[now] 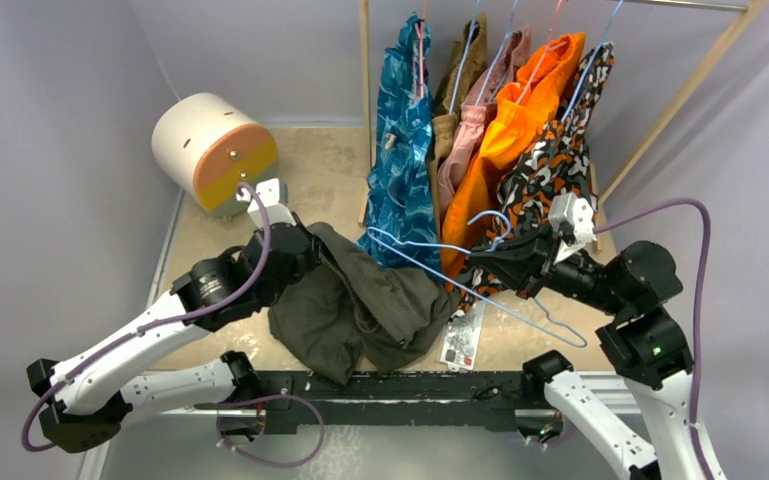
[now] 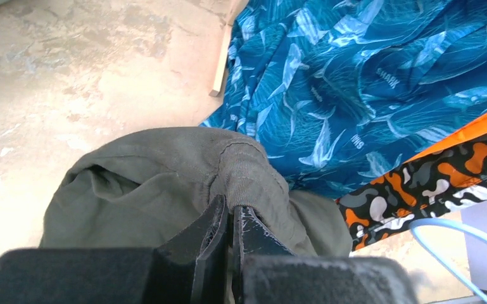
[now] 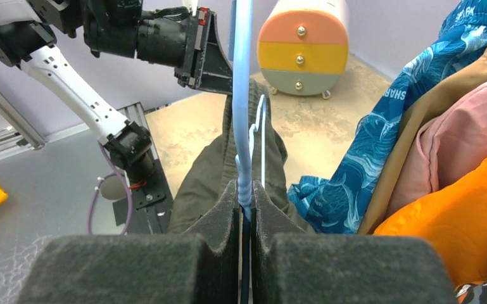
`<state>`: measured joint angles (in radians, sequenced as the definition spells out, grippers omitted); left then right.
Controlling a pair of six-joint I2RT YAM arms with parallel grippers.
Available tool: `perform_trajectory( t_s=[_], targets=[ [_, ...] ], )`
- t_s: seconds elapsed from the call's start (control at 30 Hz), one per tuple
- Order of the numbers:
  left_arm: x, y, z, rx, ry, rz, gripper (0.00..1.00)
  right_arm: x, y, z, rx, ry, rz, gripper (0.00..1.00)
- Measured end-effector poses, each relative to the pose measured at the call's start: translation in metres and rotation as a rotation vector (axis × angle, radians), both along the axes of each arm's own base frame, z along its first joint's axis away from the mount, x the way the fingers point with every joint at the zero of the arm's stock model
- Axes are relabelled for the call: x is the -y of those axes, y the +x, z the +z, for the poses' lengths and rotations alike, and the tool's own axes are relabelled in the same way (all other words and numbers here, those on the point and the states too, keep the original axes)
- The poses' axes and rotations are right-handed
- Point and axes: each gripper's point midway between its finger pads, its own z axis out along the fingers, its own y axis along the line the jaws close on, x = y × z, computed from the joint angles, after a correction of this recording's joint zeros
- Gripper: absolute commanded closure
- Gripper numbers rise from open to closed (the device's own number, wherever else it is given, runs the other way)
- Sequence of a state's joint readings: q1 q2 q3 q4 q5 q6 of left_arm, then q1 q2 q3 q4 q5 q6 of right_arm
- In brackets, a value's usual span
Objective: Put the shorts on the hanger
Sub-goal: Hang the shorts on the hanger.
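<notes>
With left gripper (image 2: pixel 231 218) pinched shut on a waistband fold of the shorts (image 1: pixel 360 310), holds them bunched mid-table between the arms. With right gripper (image 3: pixel 246 190) clamped tight on the hanger (image 3: pixel 242 95), keeps its wire slanted just beside the fabric. Probably the threading step: next calls for easing a hanger arm into the waist opening without snagging. Around: worn tan table (image 1: pixel 330 170), pale lilac walls, crowded garment rack (image 1: pixel 365 60) behind.

light: bright, even | shadows: soft | blur: nearest wrist-view foreground
</notes>
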<state>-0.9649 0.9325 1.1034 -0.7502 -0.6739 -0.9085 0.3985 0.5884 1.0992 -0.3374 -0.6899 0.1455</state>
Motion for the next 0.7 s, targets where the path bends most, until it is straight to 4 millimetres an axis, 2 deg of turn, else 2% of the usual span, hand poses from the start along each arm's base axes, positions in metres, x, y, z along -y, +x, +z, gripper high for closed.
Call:
perform_trajectory(
  t_s=[0.13, 0.3, 0.37, 0.53, 0.63, 0.7],
  targets=[
    [-0.008, -0.008, -0.015, -0.043, 0.023, 0.004, 1.0, -0.001, -0.001, -0.006, -0.014, -0.003, 0.005, 1.0],
    [-0.008, -0.008, -0.03, -0.095, 0.094, 0.009, 1.0, -0.004, -0.003, -0.015, -0.053, -0.015, 0.033, 1.0],
    [-0.009, -0.005, -0.023, -0.091, 0.117, 0.019, 1.0, -0.006, -0.004, -0.018, -0.067, -0.021, 0.057, 1.0],
    [-0.005, 0.015, 0.013, -0.027, 0.159, 0.058, 1.0, -0.014, 0.003, -0.029, -0.126, -0.042, 0.089, 1.0],
    [-0.006, 0.032, 0.014, -0.03, 0.196, 0.089, 1.0, -0.013, 0.012, -0.033, -0.147, -0.051, 0.054, 1.0],
    [-0.011, 0.048, 0.005, -0.062, 0.22, 0.117, 1.0, -0.011, 0.015, -0.037, -0.161, -0.058, 0.031, 1.0]
  ],
)
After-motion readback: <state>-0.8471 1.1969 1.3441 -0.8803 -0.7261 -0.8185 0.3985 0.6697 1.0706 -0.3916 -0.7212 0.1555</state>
